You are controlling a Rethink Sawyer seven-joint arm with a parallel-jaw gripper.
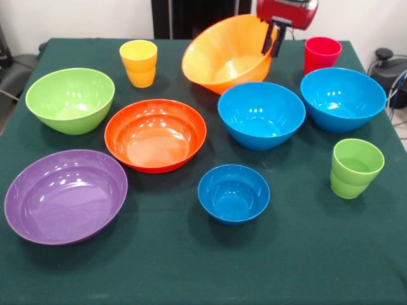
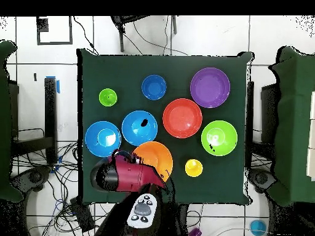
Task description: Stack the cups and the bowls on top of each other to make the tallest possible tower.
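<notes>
Yellow-orange bowl [image 1: 226,54] hangs tilted, its rim pinched by the claw [image 1: 272,39].

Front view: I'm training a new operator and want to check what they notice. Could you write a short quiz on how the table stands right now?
1. True or false: the yellow-orange bowl sits level.
2. Which cup stands nearest the small blue bowl? A yellow, B red, C green.
3. How many bowls are blue?

Key
1. False: it is tilted, with the gripper clamped on its rim.
2. C, the green cup.
3. Three.
</notes>
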